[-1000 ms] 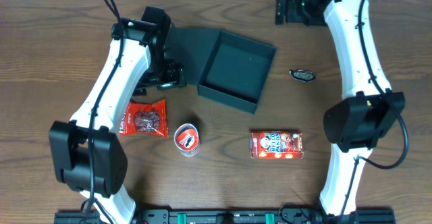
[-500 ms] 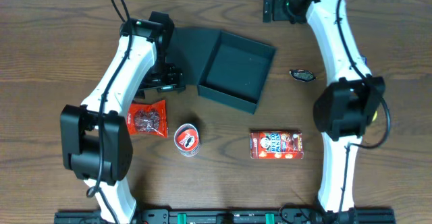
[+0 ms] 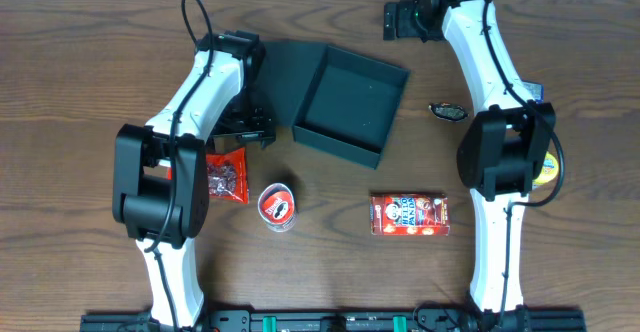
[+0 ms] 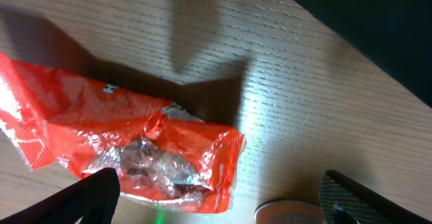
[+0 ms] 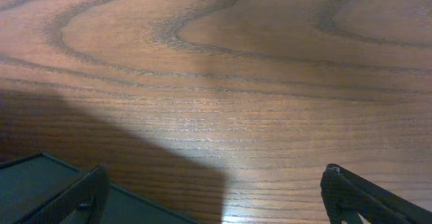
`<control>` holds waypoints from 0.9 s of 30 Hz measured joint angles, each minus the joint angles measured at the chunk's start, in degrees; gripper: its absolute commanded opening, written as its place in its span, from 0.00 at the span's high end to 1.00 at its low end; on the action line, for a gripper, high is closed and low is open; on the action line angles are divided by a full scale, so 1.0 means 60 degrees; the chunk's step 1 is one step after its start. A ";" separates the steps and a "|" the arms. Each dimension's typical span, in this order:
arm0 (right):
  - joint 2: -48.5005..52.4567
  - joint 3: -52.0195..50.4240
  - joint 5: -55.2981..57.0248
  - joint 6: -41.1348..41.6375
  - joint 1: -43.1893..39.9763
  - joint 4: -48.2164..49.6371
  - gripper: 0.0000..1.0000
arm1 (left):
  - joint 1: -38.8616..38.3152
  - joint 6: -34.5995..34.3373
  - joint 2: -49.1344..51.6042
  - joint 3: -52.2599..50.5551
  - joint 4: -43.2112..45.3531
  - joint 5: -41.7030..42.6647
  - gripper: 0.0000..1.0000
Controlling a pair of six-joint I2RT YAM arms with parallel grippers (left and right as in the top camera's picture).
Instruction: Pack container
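Observation:
The container (image 3: 352, 107) is a dark teal shallow box, open, with its flat lid (image 3: 280, 72) laid out to the left. In the overhead view my left gripper (image 3: 245, 129) hovers just left of the box, over the table. It is open, and its wrist view (image 4: 216, 209) shows a red snack bag (image 4: 135, 150) and the rim of a round can (image 4: 290, 212) below the wide-spread fingers. My right gripper (image 3: 400, 17) is at the table's far edge, beyond the box, and is open (image 5: 216, 204) over bare wood. A corner of the container (image 5: 40, 183) shows by its left finger.
In front of the box lie the red snack bag (image 3: 225, 177), a red round can (image 3: 277, 207) and a red snack carton (image 3: 410, 215). A small dark wrapped item (image 3: 448, 111) sits right of the box. Something yellow (image 3: 546, 175) shows behind the right arm.
My right gripper has slid left along the far edge. Both arms' elbows have swung inward. The left gripper has stayed near the lid, and both grippers remain open.

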 measured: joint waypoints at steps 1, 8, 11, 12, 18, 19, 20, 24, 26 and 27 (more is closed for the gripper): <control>-0.0004 0.0000 0.0051 0.0000 0.0000 0.0018 0.01 | 0.0000 0.0000 0.0084 0.0000 0.0029 -0.0015 0.05; 0.0000 0.0000 0.1031 0.0000 0.0000 0.0095 0.01 | 0.0000 -0.0004 0.0226 0.0000 0.0200 -0.0022 0.05; 0.0040 0.0000 0.1191 0.0000 0.0000 0.0084 0.01 | 0.0000 -0.0004 0.0226 0.0000 0.0233 -0.0025 0.05; 0.0095 0.0000 0.1235 0.0000 0.0000 0.0080 0.01 | 0.0000 -0.0004 0.0226 0.0000 0.0240 -0.0025 0.05; 0.0550 0.0000 0.1290 -0.0004 0.0040 -0.0189 0.01 | 0.0000 -0.0004 0.0226 0.0000 0.0474 -0.0055 0.05; 0.0630 -0.0011 0.1293 -0.0007 0.0069 -0.0240 0.01 | 0.0000 -0.0004 0.0226 0.0000 0.0503 -0.0058 0.05; 0.0688 -0.0015 0.1293 -0.0029 0.0113 -0.0368 0.01 | 0.0000 -0.0004 0.0226 0.0000 0.0565 -0.0055 0.05; 0.0714 -0.0022 0.1293 -0.0036 0.0197 -0.0918 0.01 | 0.0000 -0.0004 0.0226 0.0000 0.0729 -0.0058 0.05; 0.0714 -0.0025 0.1293 -0.0036 0.0204 -0.1151 0.01 | 0.0000 -0.0004 0.0226 0.0000 0.0776 -0.0058 0.05; 0.0714 -0.0025 0.1293 -0.0036 0.0204 -0.1249 0.01 | 0.0000 -0.0004 0.0226 0.0000 0.0812 -0.0058 0.05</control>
